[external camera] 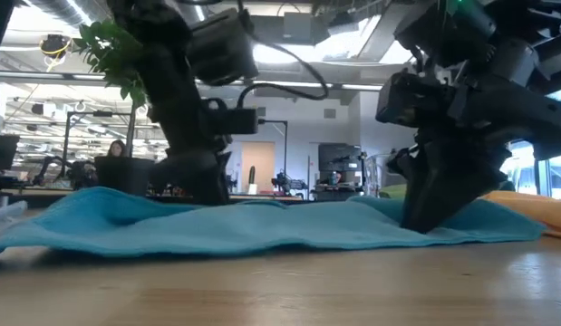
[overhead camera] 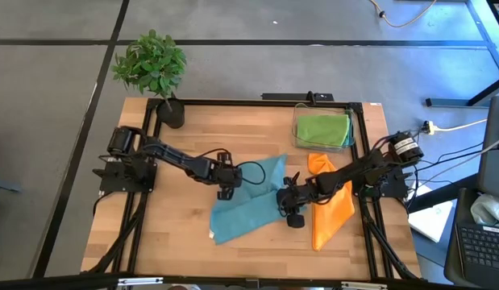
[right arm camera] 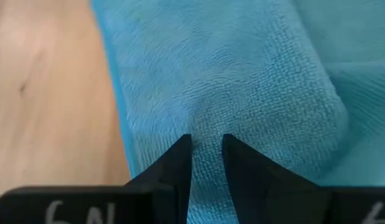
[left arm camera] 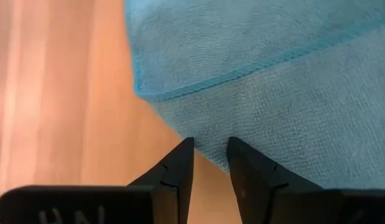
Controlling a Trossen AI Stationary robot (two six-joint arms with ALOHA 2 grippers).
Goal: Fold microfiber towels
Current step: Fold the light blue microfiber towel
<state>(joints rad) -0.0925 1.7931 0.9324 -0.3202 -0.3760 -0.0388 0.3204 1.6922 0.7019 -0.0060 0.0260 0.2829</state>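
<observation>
A teal towel (overhead camera: 247, 200) lies crumpled on the middle of the wooden table, partly folded over itself. My left gripper (overhead camera: 227, 190) is down at its left edge and partly open; my right gripper (overhead camera: 291, 213) is down at its right edge and partly open too. In the low view the towel (external camera: 262, 226) rests on the table between both grippers. An orange towel (overhead camera: 331, 211) lies flat to the right of the teal one. A lime green towel (overhead camera: 322, 129) lies in a clear bin at the far right. My left gripper has its two fingers apart over the teal towel's edge (left arm camera: 208, 146), just below a folded-over layer with a hemmed border (left arm camera: 180, 93). The fingers slant down from the table's left. The towel lies on the table there. My right gripper has its two fingers apart at a raised ridge of the teal towel (right arm camera: 208, 146), close to the towel's hemmed edge (right arm camera: 120, 118). The fingers slant down onto it from the table's right. The cloth around the fingers rests on the table.
A potted plant (overhead camera: 152, 68) stands at the far left corner. The clear bin (overhead camera: 299, 133) sits at the far right. A black frame (overhead camera: 249, 102) borders the table. Bare wood (overhead camera: 168, 234) shows at the near left.
</observation>
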